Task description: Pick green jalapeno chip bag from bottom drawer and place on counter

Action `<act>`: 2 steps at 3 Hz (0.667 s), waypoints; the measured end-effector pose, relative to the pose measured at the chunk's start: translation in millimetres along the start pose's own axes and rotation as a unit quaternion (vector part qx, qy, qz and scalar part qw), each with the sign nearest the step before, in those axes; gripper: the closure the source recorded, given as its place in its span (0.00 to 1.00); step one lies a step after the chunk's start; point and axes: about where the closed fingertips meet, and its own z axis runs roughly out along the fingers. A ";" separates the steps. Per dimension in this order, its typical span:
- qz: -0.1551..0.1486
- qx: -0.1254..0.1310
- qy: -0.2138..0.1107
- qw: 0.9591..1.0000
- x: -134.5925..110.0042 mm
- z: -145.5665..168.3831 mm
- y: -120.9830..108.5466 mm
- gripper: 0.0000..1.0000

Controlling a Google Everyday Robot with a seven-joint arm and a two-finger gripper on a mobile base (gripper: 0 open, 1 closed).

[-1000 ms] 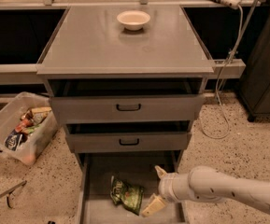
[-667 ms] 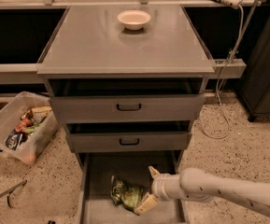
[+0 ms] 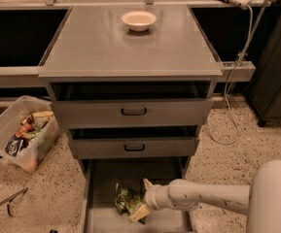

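The green jalapeno chip bag [image 3: 124, 199] lies crumpled on the grey floor of the open bottom drawer [image 3: 106, 178]. My gripper [image 3: 142, 198] reaches in from the right on a white arm. Its two pale fingers are spread, one fingertip [image 3: 147, 183] above and one low at the bag's right edge. The fingers flank the bag's right end and are not closed on it. The counter [image 3: 106, 47] is the broad grey top of the cabinet, with a white bowl [image 3: 139, 20] near its back.
Two shallower drawers with black handles [image 3: 133, 111] stand partly open above the bottom one. A clear bin of snack packets [image 3: 21, 132] sits on the floor at the left. A white cable [image 3: 237, 62] hangs at the right beside a dark cabinet [image 3: 276, 57].
My gripper has moved left, deeper into the bottom drawer, and now reaches the right edge of the chip bag. The bag has stayed where it lay.
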 end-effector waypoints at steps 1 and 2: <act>0.000 0.000 0.000 1.000 0.0 0.1 0.0 0.00; 0.003 -0.015 -0.002 1.000 6.4 29.6 -6.5 0.00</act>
